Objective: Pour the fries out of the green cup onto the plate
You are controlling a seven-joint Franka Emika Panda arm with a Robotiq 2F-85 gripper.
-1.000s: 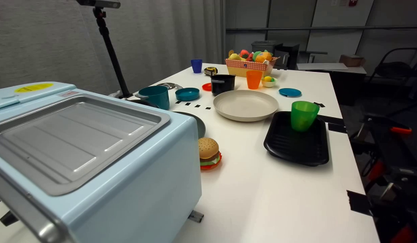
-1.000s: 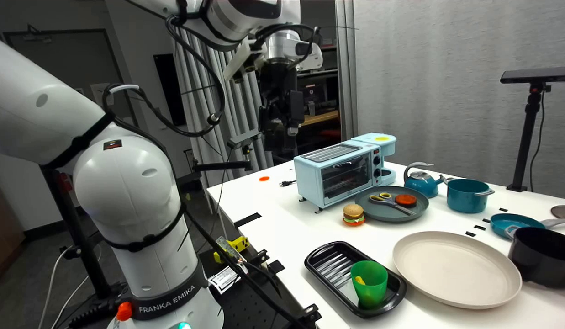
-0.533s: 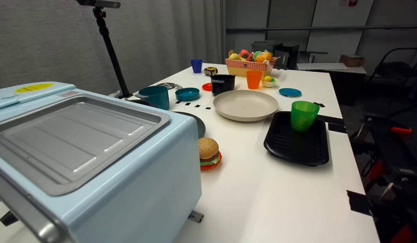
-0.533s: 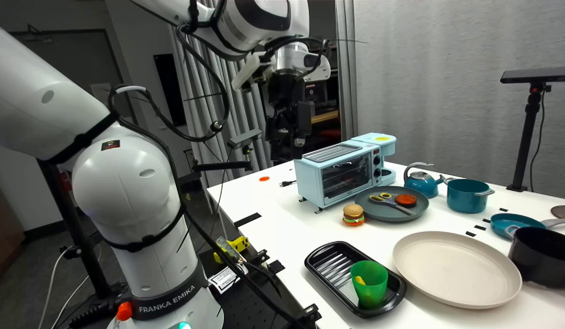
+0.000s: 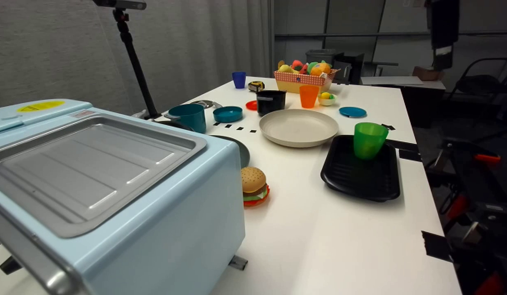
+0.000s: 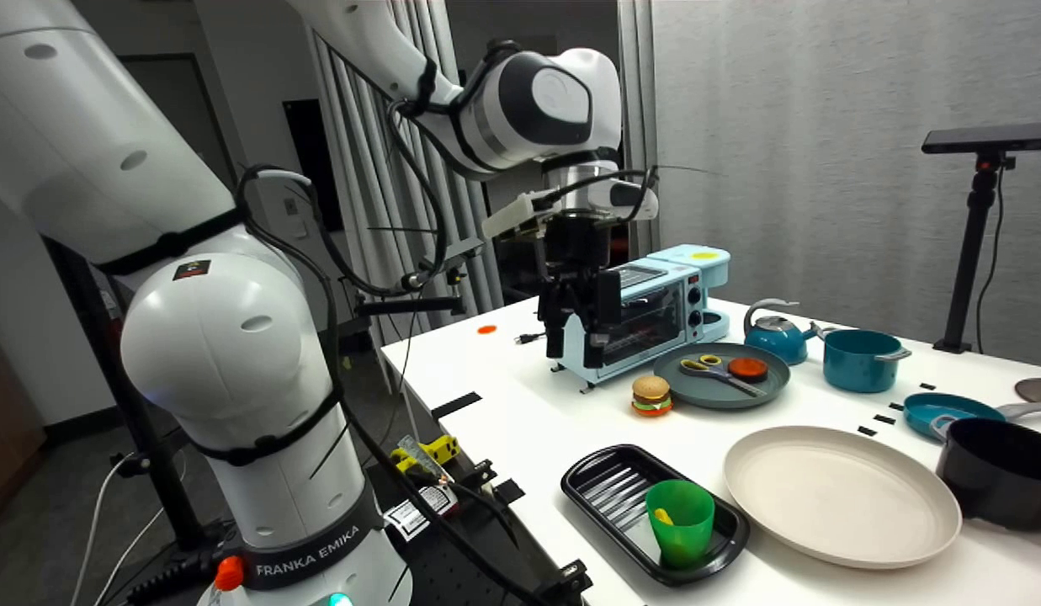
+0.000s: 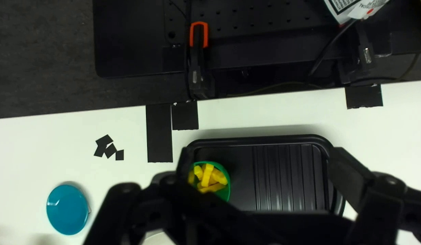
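Observation:
The bright green cup (image 5: 370, 140) stands upright in the black tray in both exterior views (image 6: 693, 522). In the wrist view the green cup (image 7: 226, 192) is partly hidden by a gripper finger. Several yellow fries (image 7: 210, 177) lie inside the cup; a bit of the fries (image 6: 663, 516) also shows in an exterior view. The cream-white plate (image 6: 840, 497) lies beside the tray with nothing on it, also in an exterior view (image 5: 298, 129). My gripper (image 7: 261, 158) is open and empty, high above the tray; it shows in an exterior view (image 6: 576, 343) in front of the toaster oven.
The black tray (image 6: 600, 484) lies near the table edge. The light-blue toaster oven (image 6: 629, 316), toy burger (image 6: 651, 396), grey plate with scissors (image 6: 722, 396) and teal pot (image 6: 861, 360) stand behind. A black pot (image 6: 1000, 475) is close to the cream plate. An orange cup (image 5: 309, 96) stands farther off.
The arm and gripper have moved down and to the right in an exterior view, and part of it has come in at the top right of an exterior view. The objects have not moved.

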